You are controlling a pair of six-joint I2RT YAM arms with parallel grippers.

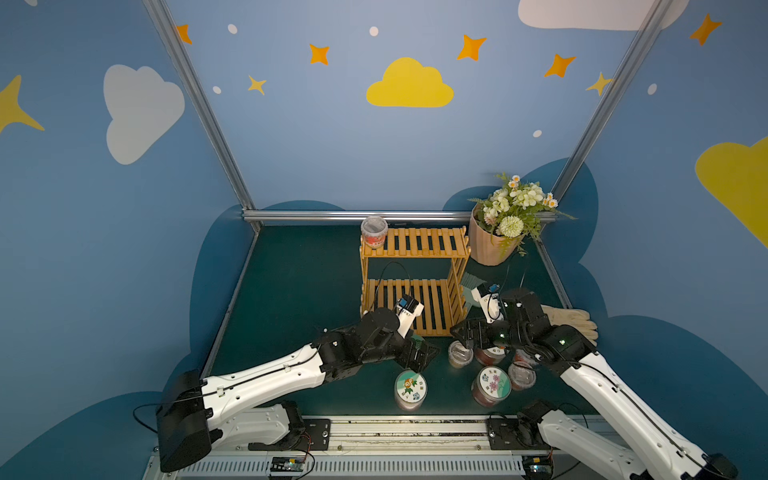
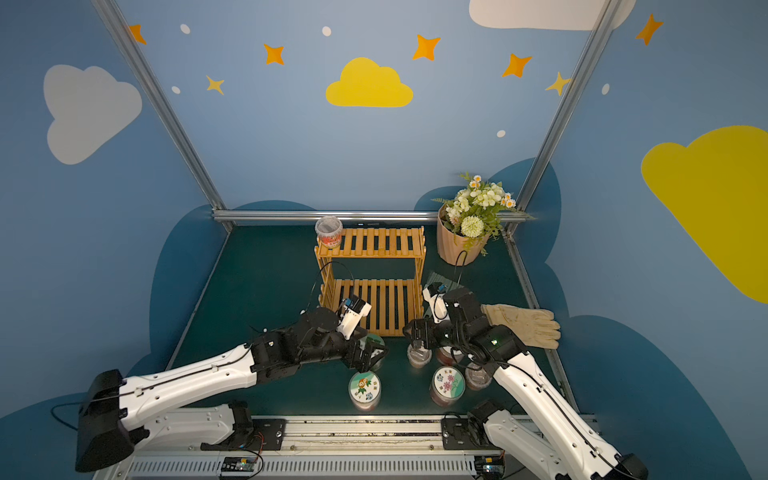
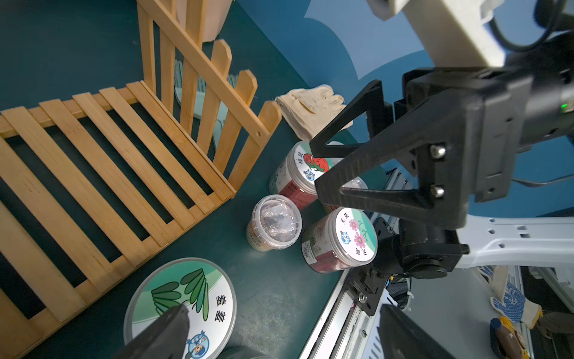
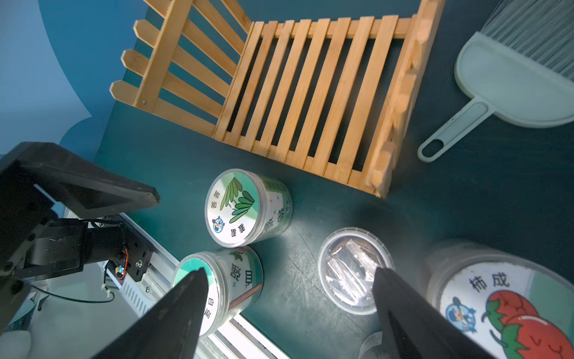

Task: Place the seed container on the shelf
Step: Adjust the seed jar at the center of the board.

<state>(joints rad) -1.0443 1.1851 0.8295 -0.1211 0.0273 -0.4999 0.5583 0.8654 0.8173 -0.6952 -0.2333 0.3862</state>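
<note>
The desk (image 1: 299, 291) carries a two-level wooden shelf (image 1: 415, 243) near its back, with a flower pot (image 1: 490, 245) beside it and pale gloves (image 1: 573, 322) off to the right. One small clear-lidded tub (image 1: 374, 232) stands on the corner of the shelf's upper level.

Both arms reach in low in front of the shelf. The left pincer (image 1: 422, 357) is spread and holds nothing; it hangs by the jar with the green leaf lid (image 4: 242, 208). The right pincer (image 4: 290, 276) is also spread and empty, poised over a cluster of jars.

The seed container (image 4: 351, 270), which I take to be the clear-lidded tub under the right pincer, stands on the desk just in front of the shelf, not yet gripped. It sits off-centre, close to one finger and far from the other.

From here, the main risk is a skewed grasp. If the pincer descends as it is, the near finger could land on the lid or shove the tub aside. The strawberry-lidded jar (image 4: 497, 307) stands just beside it, so that finger has little room and may knock it. On the way up, the crowded left arm and the light shelf could be bumped, and a small tub could tip on the slats.
</note>
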